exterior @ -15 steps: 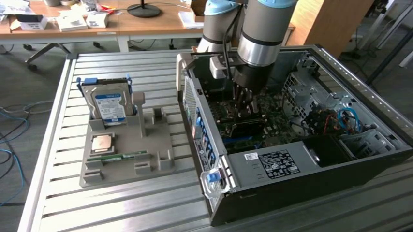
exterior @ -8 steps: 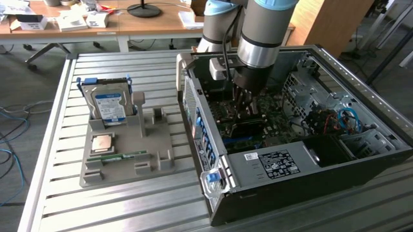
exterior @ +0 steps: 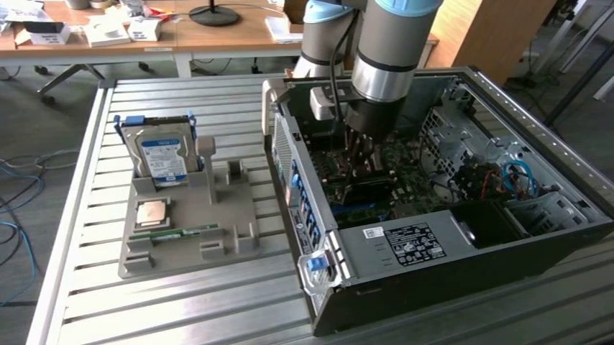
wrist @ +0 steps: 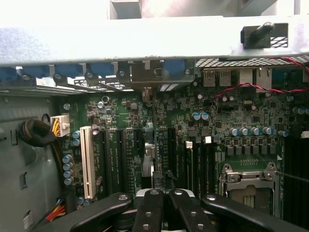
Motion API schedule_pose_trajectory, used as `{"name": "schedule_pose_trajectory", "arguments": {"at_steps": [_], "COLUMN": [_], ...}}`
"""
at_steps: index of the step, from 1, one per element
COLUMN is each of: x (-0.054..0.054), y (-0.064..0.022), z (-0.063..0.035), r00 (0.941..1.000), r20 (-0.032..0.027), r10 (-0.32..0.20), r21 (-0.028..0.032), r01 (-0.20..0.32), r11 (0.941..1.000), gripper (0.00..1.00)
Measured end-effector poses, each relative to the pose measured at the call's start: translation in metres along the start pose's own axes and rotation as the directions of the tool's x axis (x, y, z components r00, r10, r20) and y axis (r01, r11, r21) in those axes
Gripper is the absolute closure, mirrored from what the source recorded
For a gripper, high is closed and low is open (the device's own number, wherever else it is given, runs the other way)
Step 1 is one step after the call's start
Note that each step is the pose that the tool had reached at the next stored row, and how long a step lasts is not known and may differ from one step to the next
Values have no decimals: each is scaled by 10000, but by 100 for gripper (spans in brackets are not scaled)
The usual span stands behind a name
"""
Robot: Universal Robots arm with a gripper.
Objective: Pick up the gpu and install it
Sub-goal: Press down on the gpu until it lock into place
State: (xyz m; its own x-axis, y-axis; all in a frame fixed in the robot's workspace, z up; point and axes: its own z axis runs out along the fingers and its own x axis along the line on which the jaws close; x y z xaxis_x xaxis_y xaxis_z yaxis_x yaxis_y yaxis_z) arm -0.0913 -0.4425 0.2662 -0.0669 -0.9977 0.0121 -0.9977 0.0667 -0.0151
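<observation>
Slatted metal table (exterior: pixel 192 302) bears an open computer case (exterior: pixel 461 266), end effector (exterior: pixel 369 154) clenched inside; desks (exterior: pixel 144 32) behind

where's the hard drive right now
In the exterior view the hard drive stands upright at the far end of the grey holder, on that view's left of the open computer case, just behind the square chip.
</observation>
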Motion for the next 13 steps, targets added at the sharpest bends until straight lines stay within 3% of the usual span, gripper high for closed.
{"name": "schedule_pose_trajectory", "arguments": {"at_steps": [13], "x": [11], "y": [2], "z": [34], "r00": [10000], "r20": [-3], "r10": [1], "r21": [-2], "r01": [-1], "r11": [10000], "gripper": [89]}}
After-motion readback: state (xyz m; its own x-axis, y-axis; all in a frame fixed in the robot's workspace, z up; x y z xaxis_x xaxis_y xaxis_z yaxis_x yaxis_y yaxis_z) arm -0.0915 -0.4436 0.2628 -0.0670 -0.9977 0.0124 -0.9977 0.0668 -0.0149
